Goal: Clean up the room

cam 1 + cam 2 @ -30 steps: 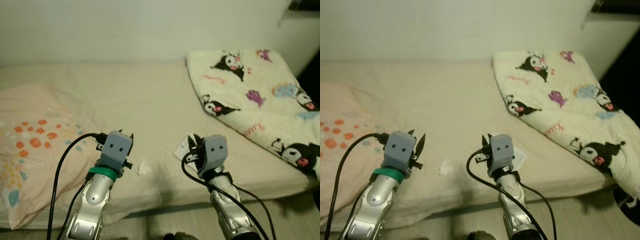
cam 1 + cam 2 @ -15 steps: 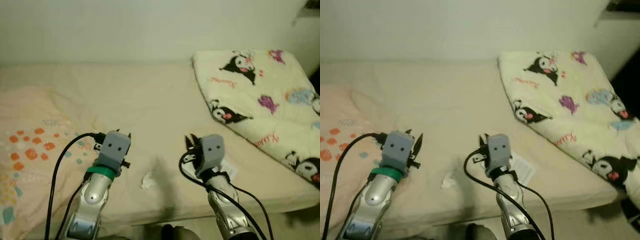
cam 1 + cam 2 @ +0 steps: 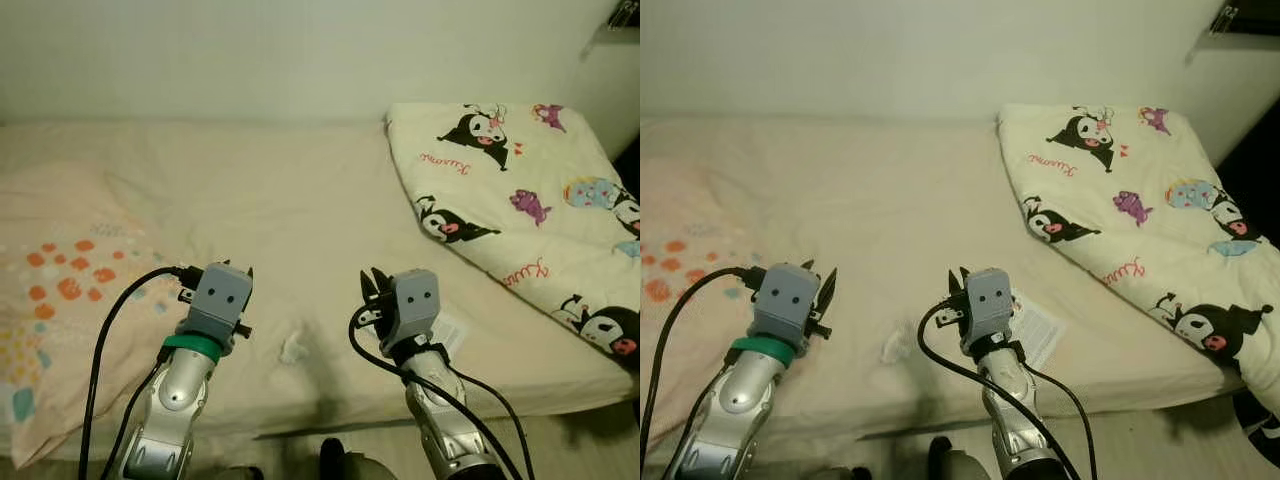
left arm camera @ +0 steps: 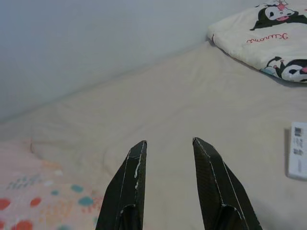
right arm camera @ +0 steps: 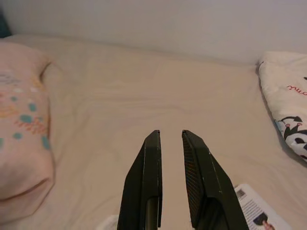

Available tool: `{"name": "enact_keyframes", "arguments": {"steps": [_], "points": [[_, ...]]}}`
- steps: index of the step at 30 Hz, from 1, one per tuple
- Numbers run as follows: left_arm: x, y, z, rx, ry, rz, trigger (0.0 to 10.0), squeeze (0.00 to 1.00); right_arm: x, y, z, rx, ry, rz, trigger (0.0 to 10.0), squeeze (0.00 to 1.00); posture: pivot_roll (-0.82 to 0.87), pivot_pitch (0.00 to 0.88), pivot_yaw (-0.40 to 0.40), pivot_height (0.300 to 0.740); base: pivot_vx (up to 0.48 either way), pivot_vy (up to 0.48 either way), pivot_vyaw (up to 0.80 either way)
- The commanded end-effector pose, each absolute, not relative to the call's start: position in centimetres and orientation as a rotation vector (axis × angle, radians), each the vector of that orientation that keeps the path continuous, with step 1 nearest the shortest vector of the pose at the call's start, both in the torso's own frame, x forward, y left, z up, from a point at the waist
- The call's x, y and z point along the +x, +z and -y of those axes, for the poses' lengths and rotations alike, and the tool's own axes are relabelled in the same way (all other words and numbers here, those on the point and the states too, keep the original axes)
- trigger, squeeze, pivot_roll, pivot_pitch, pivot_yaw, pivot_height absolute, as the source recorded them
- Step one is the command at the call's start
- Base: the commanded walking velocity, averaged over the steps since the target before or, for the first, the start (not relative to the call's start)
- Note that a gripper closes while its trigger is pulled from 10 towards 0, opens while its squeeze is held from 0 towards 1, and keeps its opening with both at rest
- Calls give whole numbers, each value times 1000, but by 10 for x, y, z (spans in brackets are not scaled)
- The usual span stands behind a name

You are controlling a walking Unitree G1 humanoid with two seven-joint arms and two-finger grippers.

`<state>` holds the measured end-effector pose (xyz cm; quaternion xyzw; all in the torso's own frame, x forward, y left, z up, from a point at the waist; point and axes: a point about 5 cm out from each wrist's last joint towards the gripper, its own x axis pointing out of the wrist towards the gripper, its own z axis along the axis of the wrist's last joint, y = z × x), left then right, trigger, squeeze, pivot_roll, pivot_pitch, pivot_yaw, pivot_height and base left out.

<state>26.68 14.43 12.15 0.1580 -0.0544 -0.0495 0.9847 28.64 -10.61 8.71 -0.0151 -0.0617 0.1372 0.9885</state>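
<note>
A small crumpled white tissue (image 3: 293, 347) lies on the beige bed sheet (image 3: 280, 190) near the front edge, between my two arms. A printed white paper leaflet (image 3: 1037, 331) lies flat on the sheet just right of my right gripper (image 3: 372, 280). That gripper hovers over the sheet with a narrow gap between its fingers (image 5: 152, 143) and holds nothing. My left gripper (image 3: 237, 268) hovers left of the tissue, open and empty, its fingers (image 4: 135, 160) pointing toward the far wall.
A peach pillow (image 3: 60, 290) with orange and teal dots lies at the bed's left end. At the right end rests a folded cream blanket (image 3: 520, 200) with cartoon figures. A pale wall runs behind the bed. A strip of floor shows below the front edge.
The whole picture has shifted only slightly, and the bed still sits almost the same in view. Both grippers have moved slightly but stay over the front of the bed.
</note>
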Motion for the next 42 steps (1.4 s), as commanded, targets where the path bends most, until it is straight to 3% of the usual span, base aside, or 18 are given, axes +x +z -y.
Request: {"name": "enact_keyframes", "arguments": {"steps": [1,6,34,42], "points": [[264,115,-143,307,-107,77,10000,0,283,82,108,-29,268,103,10000,0,-42,80,-5,740,-480,0,0],[264,115,-143,307,-107,79,10000,0,283,82,108,-29,268,103,10000,0,-41,80,-4,740,-392,0,0],[265,116,-140,311,-121,87,10000,0,283,83,108,-29,271,109,10000,0,-45,73,-3,740,0,0,0],[266,116,-140,315,-121,91,10000,0,283,83,109,-30,271,109,10000,0,-47,74,-2,740,348,0,0]]}}
